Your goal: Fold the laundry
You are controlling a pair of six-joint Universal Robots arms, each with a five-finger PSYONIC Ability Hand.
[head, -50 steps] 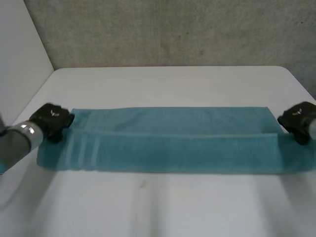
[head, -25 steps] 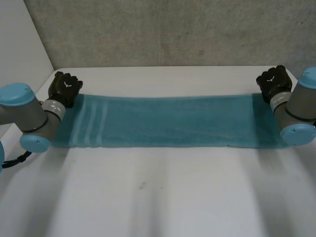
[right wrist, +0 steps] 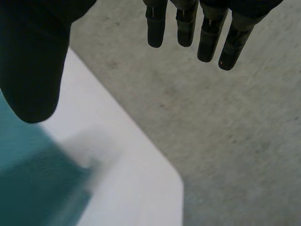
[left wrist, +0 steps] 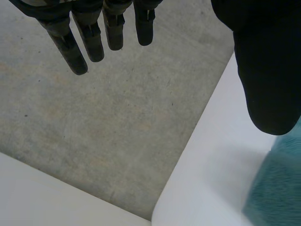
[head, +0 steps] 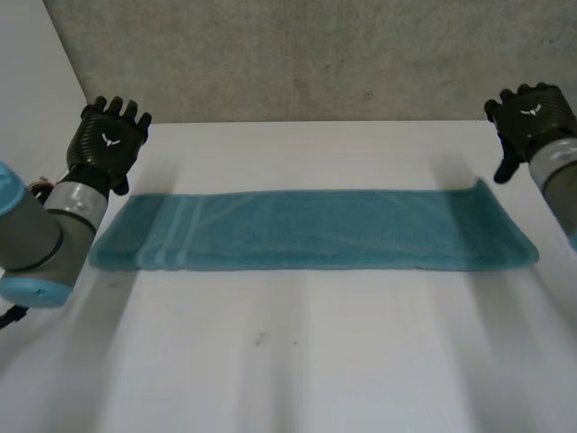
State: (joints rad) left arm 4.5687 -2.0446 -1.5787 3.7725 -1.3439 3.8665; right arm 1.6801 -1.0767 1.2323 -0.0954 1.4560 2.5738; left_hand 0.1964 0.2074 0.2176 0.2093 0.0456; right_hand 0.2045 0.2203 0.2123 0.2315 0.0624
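A teal towel (head: 311, 229) lies folded into a long narrow strip across the white table (head: 297, 361), with pale stripes near its left end. My left hand (head: 108, 140) hovers open above the table just beyond the towel's far left corner, touching nothing. Its own wrist view shows straight fingers (left wrist: 77, 42) and the thumb (left wrist: 265, 70) spread over the floor, with the towel's corner (left wrist: 277, 188) below the thumb. My right hand (head: 530, 117) is open above the far right corner, which still stands slightly raised. In its wrist view the fingers (right wrist: 207, 33) are straight and the towel (right wrist: 33, 188) lies under the thumb.
A grey concrete floor lies beyond the table's far edge. A white panel (head: 32, 108) stands at the left. Bare tabletop lies in front of the towel toward me.
Both hands carried the towel's near edge to the far side, halving its width, then opened, let go and lifted off the far corners. The towel now rests flat except for its raised far right corner.
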